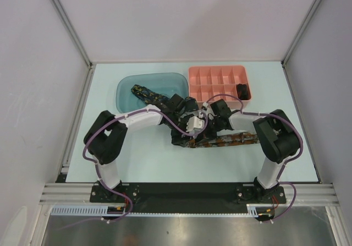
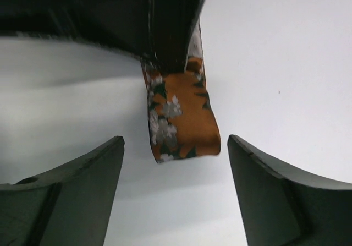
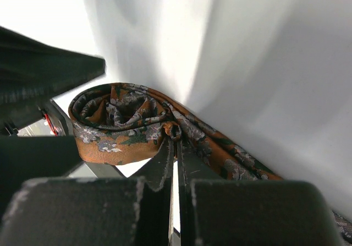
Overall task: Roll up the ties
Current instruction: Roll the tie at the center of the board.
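From above, the arms [image 1: 140, 118] hide the rolled end of the orange floral tie [image 1: 231, 140]; only its unrolled stretch shows, lying on the table [image 1: 137, 158]. The right wrist view shows the right gripper [image 3: 175, 147] pressed together, pinching the tie beside its loose coil. The left wrist view shows the left gripper [image 2: 175, 147] spread wide on either side of the tie's rolled end, not touching it.
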Robot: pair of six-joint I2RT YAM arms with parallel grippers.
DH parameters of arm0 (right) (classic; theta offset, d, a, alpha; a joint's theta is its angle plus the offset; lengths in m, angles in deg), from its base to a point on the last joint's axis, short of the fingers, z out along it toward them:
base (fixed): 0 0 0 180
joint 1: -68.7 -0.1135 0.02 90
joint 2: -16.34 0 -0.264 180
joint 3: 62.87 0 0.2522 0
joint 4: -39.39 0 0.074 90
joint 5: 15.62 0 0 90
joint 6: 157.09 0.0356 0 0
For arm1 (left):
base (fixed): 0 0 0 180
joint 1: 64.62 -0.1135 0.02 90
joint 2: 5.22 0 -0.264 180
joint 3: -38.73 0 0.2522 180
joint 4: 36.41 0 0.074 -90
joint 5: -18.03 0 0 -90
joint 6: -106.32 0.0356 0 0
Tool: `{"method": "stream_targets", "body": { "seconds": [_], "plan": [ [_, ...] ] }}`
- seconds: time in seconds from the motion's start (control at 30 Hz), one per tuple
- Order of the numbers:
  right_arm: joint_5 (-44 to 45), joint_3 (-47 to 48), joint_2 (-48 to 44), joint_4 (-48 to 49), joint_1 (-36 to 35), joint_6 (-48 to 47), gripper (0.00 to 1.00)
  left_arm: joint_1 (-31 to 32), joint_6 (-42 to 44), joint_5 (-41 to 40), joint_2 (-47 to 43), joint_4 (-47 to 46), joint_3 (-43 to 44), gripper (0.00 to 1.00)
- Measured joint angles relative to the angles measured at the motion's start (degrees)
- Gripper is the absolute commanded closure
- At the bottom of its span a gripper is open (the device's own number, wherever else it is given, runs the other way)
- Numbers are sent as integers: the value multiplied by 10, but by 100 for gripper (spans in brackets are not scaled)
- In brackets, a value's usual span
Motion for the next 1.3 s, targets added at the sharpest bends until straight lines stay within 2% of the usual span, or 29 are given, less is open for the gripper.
{"method": "stream_targets", "body": {
  "seconds": [0.03, 0.07, 0.17, 0.27, 0.4, 0.77, 1.13, 1.3],
  "plan": [
    [0, 0, 0, 0, 0, 0, 100, 3, -3, 1, 2, -3, 4, 27],
    [0, 0, 1, 0, -1, 0, 100, 6, -6, 4, 5, -5, 9, 39],
    [-2, 1, 2, 1, -1, 0, 100, 17, -17, 10, 19, -13, 21, 60],
    [-2, 2, 3, 2, -2, 2, 100, 25, -25, 12, 31, -17, 27, 69],
    [-2, 5, 7, 6, -9, 9, 100, 27, -24, 11, 30, -13, 28, 69],
    [-11, 14, 29, 54, -45, 67, 100, 25, -25, 7, 12, 22, 28, 64],
    [-44, -23, -9, 49, -7, 63, 66, 38, -25, -17, 52, 14, 35, 63],
    [-71, -29, -51, 42, 10, 63, 57, 40, -25, -21, 55, 15, 39, 62]
  ]
}}
